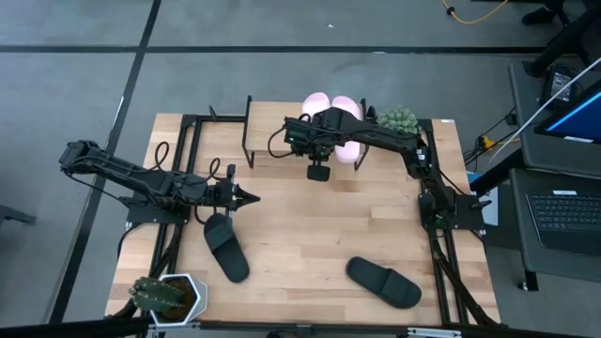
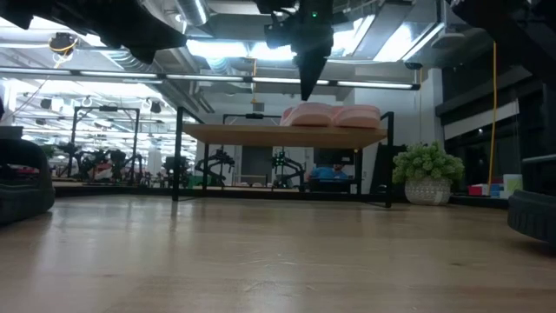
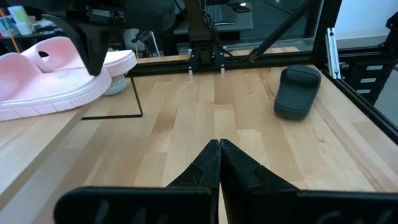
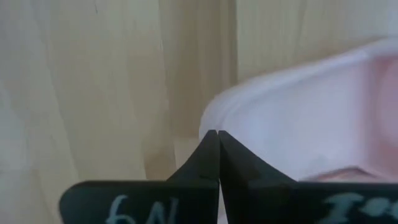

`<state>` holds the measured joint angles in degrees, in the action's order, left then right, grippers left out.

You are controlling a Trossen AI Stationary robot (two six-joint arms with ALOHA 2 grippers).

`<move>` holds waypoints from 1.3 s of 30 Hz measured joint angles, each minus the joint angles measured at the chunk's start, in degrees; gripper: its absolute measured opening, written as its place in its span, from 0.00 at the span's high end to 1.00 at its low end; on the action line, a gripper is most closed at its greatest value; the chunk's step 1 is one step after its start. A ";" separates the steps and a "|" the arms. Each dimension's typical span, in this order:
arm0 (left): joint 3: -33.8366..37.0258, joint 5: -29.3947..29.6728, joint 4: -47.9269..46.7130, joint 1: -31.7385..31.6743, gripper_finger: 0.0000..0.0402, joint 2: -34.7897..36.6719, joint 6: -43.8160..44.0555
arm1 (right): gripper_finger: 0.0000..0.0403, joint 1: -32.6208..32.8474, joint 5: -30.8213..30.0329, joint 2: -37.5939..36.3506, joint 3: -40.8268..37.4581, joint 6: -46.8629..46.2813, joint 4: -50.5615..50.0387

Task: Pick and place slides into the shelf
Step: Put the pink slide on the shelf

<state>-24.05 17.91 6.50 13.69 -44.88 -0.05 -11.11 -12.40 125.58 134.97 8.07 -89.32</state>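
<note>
Two pale pink slides (image 2: 330, 115) rest side by side on their soles on the shelf's wood top board (image 2: 261, 133), also seen in the high view (image 1: 346, 105). My right gripper (image 2: 307, 94) is shut and points down just above the near end of the pink slides (image 4: 292, 124), with a small gap. Two black slides lie flat on the table, one near the left (image 1: 225, 246) and one at the near right (image 1: 383, 282). My left gripper (image 1: 249, 197) is shut and roughly level above the table, beside the left black slide.
A potted green plant (image 1: 399, 119) stands at the far right by the shelf, another (image 1: 167, 293) at the near left corner. The shelf's thin black legs (image 2: 178, 156) stand on the tabletop. Bare wood lies between the two black slides.
</note>
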 joint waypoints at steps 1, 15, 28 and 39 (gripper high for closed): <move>0.00 0.01 -0.02 -0.02 1.00 0.02 0.00 | 1.00 -0.02 0.02 -0.24 0.00 0.00 -0.81; 0.00 0.00 -0.05 0.01 1.00 0.00 0.36 | 1.00 0.00 -0.67 -2.57 -5.35 -1.72 -0.69; 0.00 0.00 -0.07 0.01 1.00 0.00 0.52 | 1.00 0.31 -1.27 -2.58 -6.58 -0.03 0.94; 0.00 0.00 -0.07 0.01 1.00 0.02 0.96 | 1.00 0.70 -1.01 -2.67 -4.26 -0.01 1.51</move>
<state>-24.05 17.91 6.44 13.69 -44.86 0.91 -10.41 -13.41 122.91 130.72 8.06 -87.81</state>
